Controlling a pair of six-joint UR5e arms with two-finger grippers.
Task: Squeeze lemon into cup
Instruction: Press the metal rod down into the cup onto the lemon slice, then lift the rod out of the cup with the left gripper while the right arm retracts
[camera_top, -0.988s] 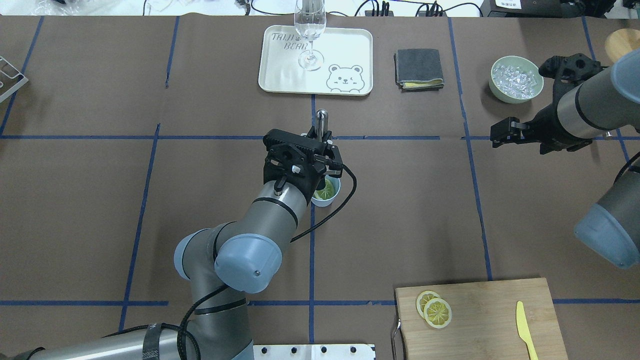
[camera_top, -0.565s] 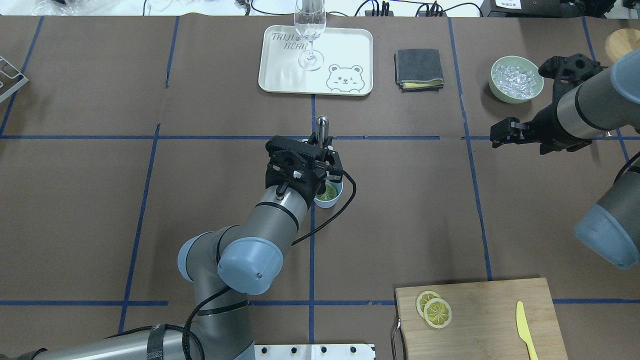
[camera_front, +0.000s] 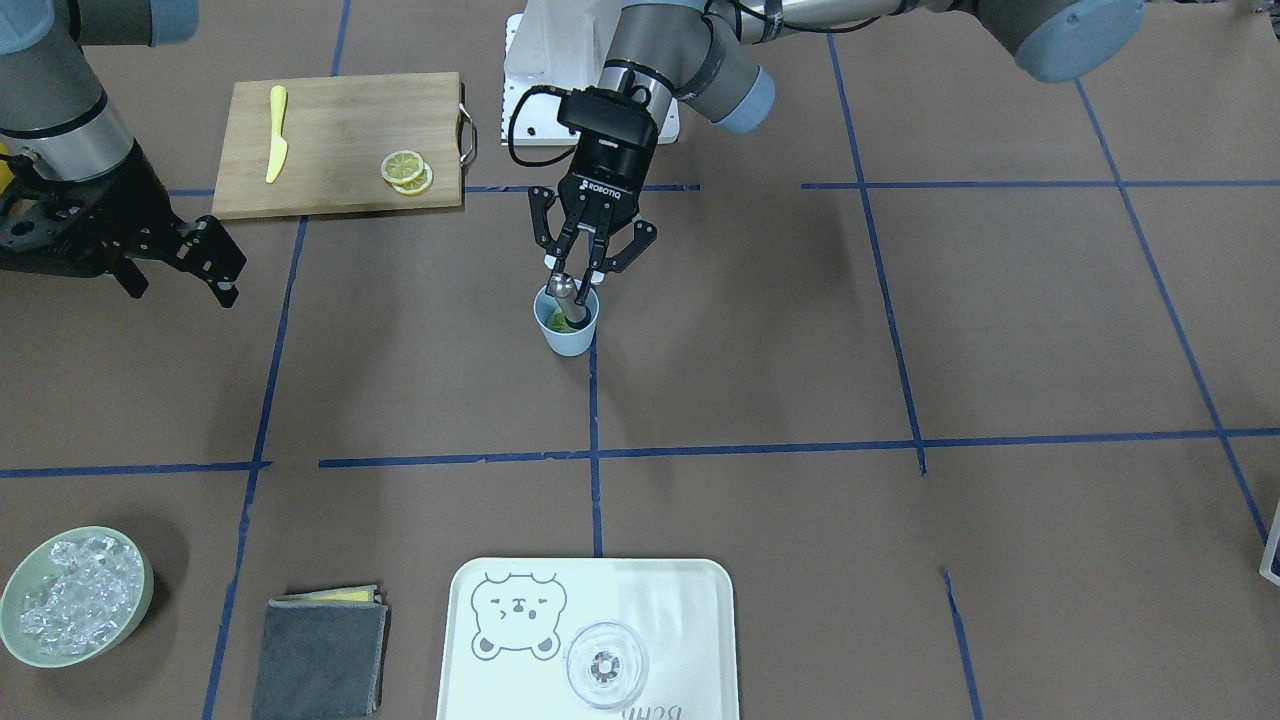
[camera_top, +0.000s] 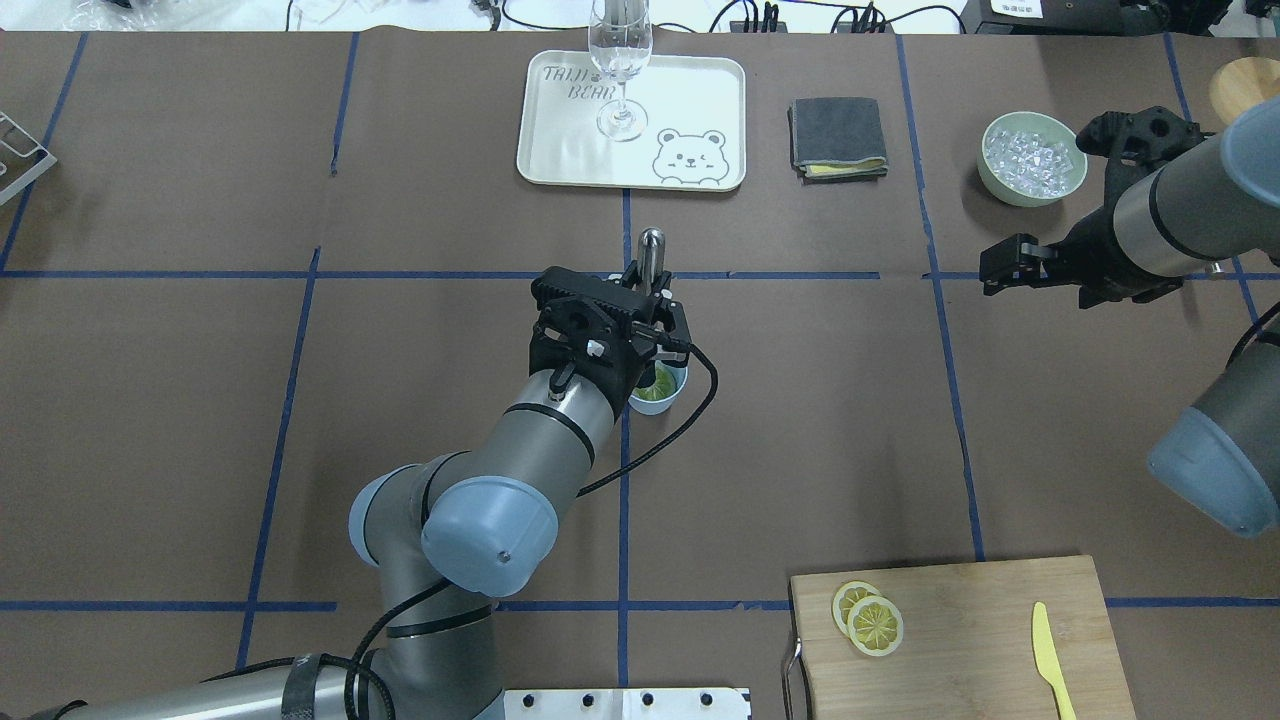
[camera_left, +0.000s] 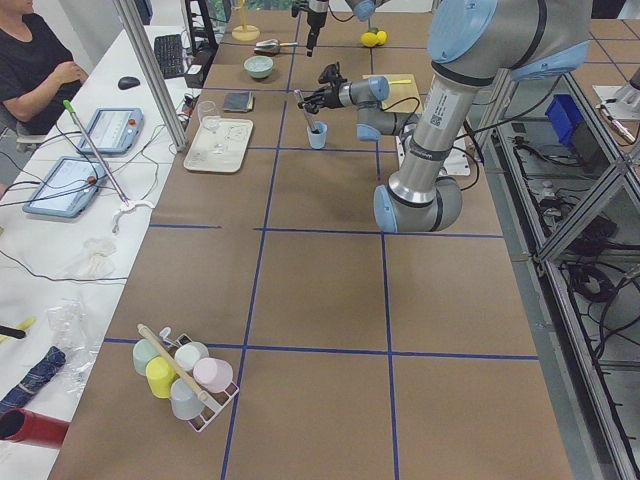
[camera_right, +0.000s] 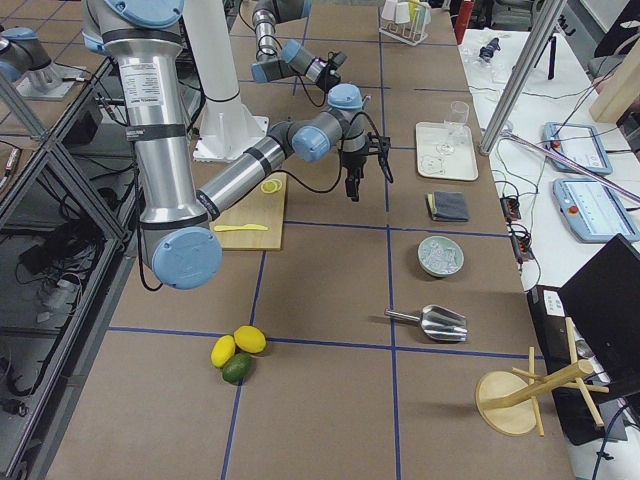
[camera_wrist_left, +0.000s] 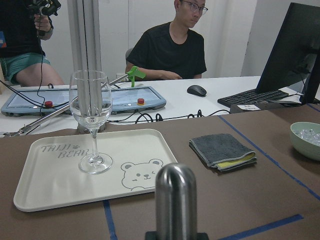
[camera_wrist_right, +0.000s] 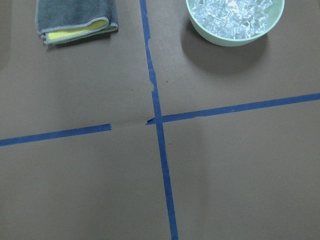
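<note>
Brown paper ruled with blue tape covers the table. From the front we see the left gripper clenched on a steel rod, whose lower end sits inside the cup. The lemon lies at the cup's bottom, right at that end. Everything the coming press turns on therefore lies straight down the rod from the fingers. The right gripper hangs well apart, its fingers spread on nothing as far as we can judge. From overhead, the left arm reaches in from the near side. The rod's top shows beyond the gripper on the far side, and a sliver of lemon shows in the cup just right of the wrist. The right gripper idles near the bowl of ice, much farther from the cup. From the left end the rod looks close to upright, its top perhaps leaning slightly to the far side. The left wrist view shows the rod's rounded top dead centre, with tray and glass beyond. The right wrist view shows only table, bowl and a cloth, and no fingers.
</note>
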